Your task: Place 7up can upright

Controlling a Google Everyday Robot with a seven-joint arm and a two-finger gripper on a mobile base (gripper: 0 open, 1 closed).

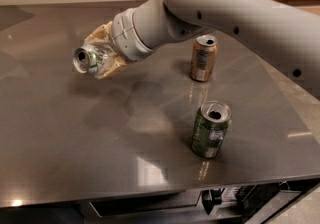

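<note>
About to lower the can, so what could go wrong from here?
The hand holds the 7up can sideways above the table; released like this, it would likely land flat and roll. Rotating it upright may sweep the arm into the brown can.

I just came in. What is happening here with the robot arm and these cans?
One robot arm reaches in from the upper right. Its gripper, over the left half of the table, has its jaws shut on the 7up can, holding it sideways above the surface with its opened end towards the camera. The can is not yet set down upright. A brown can and a dark green can stand upright on the right side, apart from the gripper.
</note>
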